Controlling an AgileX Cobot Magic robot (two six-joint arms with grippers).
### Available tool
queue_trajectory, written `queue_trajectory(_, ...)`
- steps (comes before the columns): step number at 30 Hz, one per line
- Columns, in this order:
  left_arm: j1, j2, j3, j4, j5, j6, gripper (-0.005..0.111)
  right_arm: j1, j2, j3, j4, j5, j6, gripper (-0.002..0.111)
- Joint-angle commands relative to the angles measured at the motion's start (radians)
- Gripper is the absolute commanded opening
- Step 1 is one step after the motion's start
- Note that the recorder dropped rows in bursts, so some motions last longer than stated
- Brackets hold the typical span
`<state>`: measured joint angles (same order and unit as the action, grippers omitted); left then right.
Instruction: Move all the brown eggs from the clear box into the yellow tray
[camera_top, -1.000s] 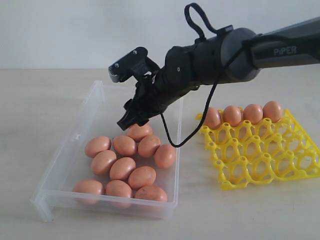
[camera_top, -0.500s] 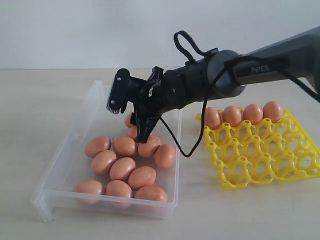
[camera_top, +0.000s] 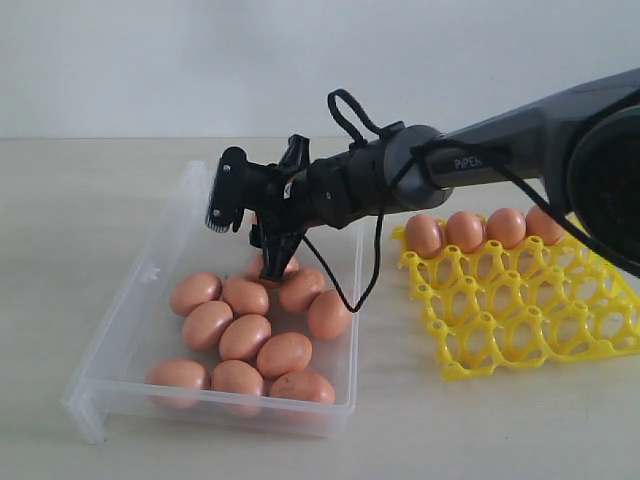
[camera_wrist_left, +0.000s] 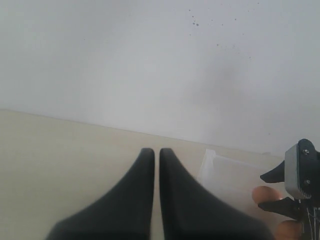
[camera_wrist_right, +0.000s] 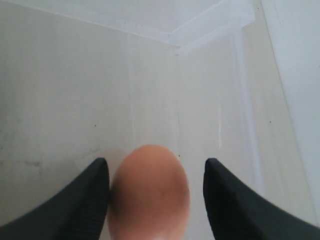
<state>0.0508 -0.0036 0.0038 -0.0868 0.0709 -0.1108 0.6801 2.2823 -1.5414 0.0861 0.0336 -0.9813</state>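
my right claw open | brown egg between my jaws, nearer one finger | long axis along fingers

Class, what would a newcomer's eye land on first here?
The black right arm reaches into the clear box, its jaws open either side of one of the brown eggs clustered there. Beside it, the bright yellow tray holds four eggs along its far row.
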Motion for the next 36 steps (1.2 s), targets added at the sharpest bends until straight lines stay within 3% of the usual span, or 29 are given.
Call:
queue_trajectory(1,-0.004,0.004,-0.004,0.0,-0.002,-0.001,0.004,-0.003,0.036,-0.05,-0.002,0.025,0.036,0.052)
queue_trajectory(19,-0.004,0.004,-0.004,0.0,-0.002,-0.001,0.004,-0.075,0.065,-0.076,-0.002,0.174,0.163,0.052)
queue_trajectory(36,-0.004,0.004,-0.004,0.0,-0.002,-0.001,0.004,-0.047,0.065,-0.076,-0.004,0.06,0.064,0.052)
